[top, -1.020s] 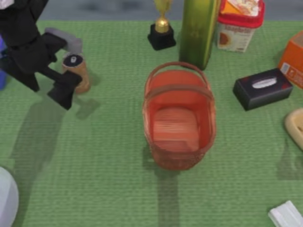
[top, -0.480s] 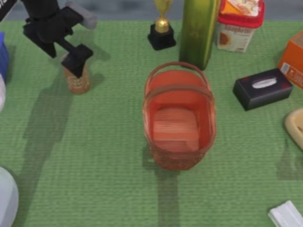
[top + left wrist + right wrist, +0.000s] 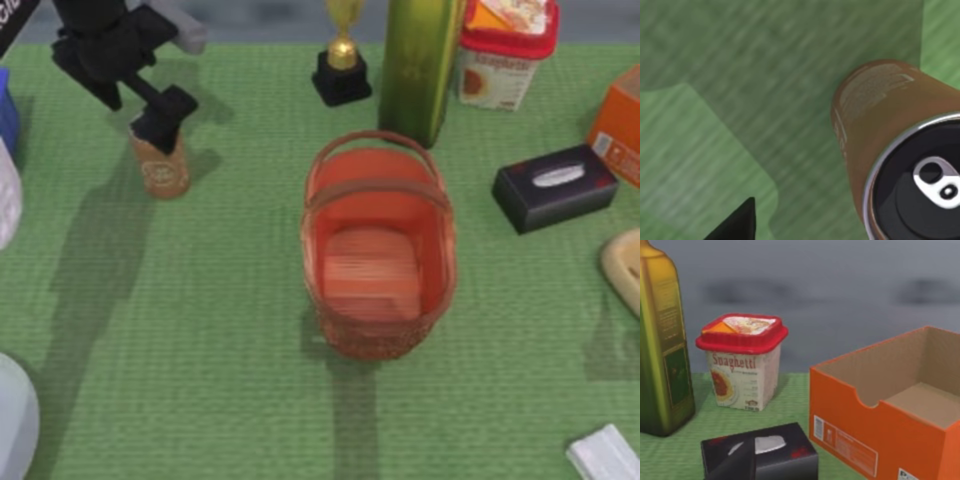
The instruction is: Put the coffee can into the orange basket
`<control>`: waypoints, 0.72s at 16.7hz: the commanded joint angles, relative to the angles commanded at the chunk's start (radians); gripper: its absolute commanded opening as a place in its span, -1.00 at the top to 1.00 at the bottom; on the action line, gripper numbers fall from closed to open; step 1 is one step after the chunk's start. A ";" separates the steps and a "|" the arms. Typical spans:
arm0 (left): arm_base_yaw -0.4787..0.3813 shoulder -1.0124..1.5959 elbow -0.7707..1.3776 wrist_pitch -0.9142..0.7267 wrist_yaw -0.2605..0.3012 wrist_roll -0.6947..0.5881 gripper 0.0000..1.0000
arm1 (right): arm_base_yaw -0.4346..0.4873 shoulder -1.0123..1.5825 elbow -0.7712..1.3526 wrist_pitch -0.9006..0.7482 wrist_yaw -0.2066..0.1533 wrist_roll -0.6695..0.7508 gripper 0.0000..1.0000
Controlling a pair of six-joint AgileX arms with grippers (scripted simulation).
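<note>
The coffee can (image 3: 162, 172) stands upright on the green mat at the far left, tan-brown with a pale emblem. My left gripper (image 3: 165, 112) hangs open just above it and covers its top in the top view. In the left wrist view the coffee can (image 3: 875, 115) shows its dark, silver-rimmed top close up, and one black fingertip (image 3: 737, 225) stands well apart from it. The orange basket (image 3: 370, 270) sits empty mid-table, to the right of the can, its two hoop handles up. My right gripper is out of view.
Along the far edge stand a gold trophy (image 3: 342, 60), a tall green bottle (image 3: 420, 65) and a red-lidded tub (image 3: 505, 50). An orange box (image 3: 622, 125) and a black tissue box (image 3: 555, 185) lie at the right. White objects sit at the left edge (image 3: 15, 420) and front right (image 3: 605, 455).
My left gripper has moved from beside the can toward the far edge and now sits over the can's top. The can and basket stay put.
</note>
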 joint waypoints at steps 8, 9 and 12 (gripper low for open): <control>-0.004 -0.006 -0.161 0.156 0.000 -0.004 -1.00 | 0.000 0.000 0.000 0.000 0.000 0.000 -1.00; -0.005 -0.005 -0.186 0.181 0.000 -0.005 -1.00 | 0.000 0.000 0.000 0.000 0.000 0.000 -1.00; -0.005 -0.005 -0.207 0.202 0.000 -0.005 -1.00 | 0.000 0.000 0.000 0.000 0.000 0.000 -1.00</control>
